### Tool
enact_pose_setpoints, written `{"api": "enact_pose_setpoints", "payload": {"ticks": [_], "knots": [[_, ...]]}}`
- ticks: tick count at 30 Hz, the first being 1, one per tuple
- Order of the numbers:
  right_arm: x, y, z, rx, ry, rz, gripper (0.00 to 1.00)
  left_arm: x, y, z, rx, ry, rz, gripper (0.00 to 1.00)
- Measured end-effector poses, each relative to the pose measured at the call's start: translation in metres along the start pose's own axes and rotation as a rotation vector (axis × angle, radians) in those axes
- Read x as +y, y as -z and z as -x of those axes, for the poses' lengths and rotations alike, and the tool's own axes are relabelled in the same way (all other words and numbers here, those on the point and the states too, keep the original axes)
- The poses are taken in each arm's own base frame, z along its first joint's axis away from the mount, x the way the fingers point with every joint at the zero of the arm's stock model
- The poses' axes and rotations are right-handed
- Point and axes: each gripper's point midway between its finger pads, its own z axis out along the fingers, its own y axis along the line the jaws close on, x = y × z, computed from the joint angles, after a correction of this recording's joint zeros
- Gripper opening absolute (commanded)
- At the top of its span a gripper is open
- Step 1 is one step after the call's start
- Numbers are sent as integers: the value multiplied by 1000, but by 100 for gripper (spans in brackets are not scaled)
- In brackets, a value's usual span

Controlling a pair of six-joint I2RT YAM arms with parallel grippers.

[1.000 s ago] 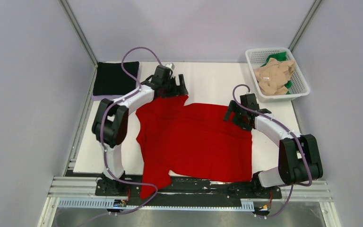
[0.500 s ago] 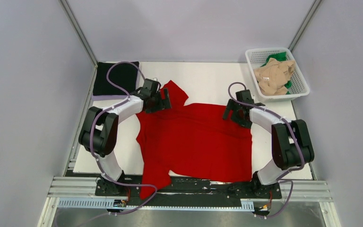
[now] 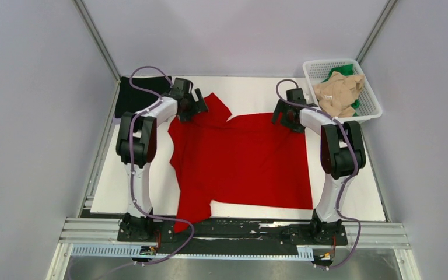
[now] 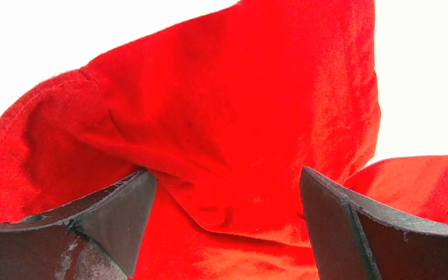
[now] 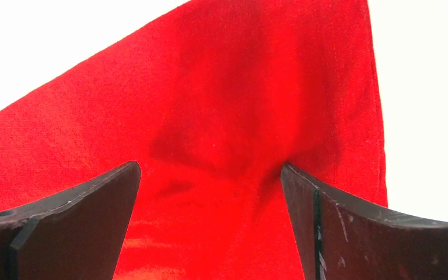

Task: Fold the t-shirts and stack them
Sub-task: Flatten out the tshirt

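Note:
The red t-shirt [image 3: 239, 163] lies spread on the white table, with one sleeve sticking out at the far left and its hem at the right. My left gripper [image 3: 195, 109] is open at the far left corner, its jaws straddling rumpled red cloth [image 4: 239, 87]. My right gripper [image 3: 283, 116] is open at the far right corner, its fingertips pressing on the cloth [image 5: 239, 87], which puckers at the right finger. The black t-shirt [image 3: 131, 96] lies folded at the far left. The beige t-shirt [image 3: 338, 93] and the green t-shirt [image 3: 341, 71] lie in the basket.
The white lattice basket [image 3: 373, 111] stands at the far right corner of the table. Metal frame posts and grey walls close in the sides and back. The white table [image 3: 256, 90] shows bare behind the red shirt.
Both grippers have moved toward the far side, and the red shirt has slid that way with them. Its lower left corner no longer hangs as far over the front edge.

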Motion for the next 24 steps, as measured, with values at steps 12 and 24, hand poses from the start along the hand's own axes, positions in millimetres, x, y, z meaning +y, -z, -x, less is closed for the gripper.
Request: {"api": "enact_pose_setpoints", "payload": {"ticks": [12,24], "knots": [[12,-33,68,-82,38,25,100,-34,-37,54,-27,-58,-52,100],[7,84,24,-131,42,138,100,7,120,-9,-68,-85,-29,100]]}}
